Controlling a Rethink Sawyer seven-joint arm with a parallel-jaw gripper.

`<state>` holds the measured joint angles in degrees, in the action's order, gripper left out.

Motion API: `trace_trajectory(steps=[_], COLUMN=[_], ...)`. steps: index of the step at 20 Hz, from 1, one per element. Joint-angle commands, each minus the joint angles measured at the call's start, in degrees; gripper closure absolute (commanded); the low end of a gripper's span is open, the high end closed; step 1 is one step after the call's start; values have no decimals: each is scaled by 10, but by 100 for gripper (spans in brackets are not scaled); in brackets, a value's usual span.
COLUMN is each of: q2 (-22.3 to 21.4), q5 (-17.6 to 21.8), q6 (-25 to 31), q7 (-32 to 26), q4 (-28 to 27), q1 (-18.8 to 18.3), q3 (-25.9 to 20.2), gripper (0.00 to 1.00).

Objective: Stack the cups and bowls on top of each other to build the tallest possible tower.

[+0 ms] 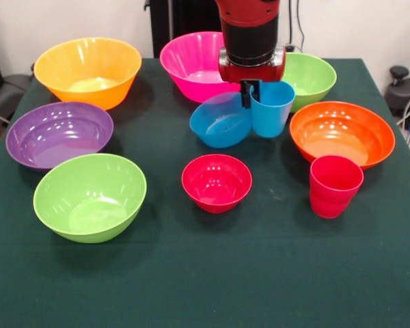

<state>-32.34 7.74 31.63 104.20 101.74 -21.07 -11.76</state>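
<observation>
Blue cup (272,109), glossy light plastic (likely slippery, stiff), hangs mid-table beside the tilted blue bowl (221,121). The claw (250,93) pinches its near-left rim, one finger inside. The thin rim looks the best hold.

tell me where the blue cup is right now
In the front view the blue cup sits right of centre, under the gripper, beside the tilted blue bowl and in front of the far green bowl.
</observation>
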Motion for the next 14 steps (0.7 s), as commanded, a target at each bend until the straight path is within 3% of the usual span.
trace_trajectory(steps=[1, 14], q2=[17, 12], q5=[-17, -7], q6=[58, 32], q7=[14, 17], q4=[-47, -27], q1=[-3, -5], q3=[-45, -39], gripper=[100, 100])
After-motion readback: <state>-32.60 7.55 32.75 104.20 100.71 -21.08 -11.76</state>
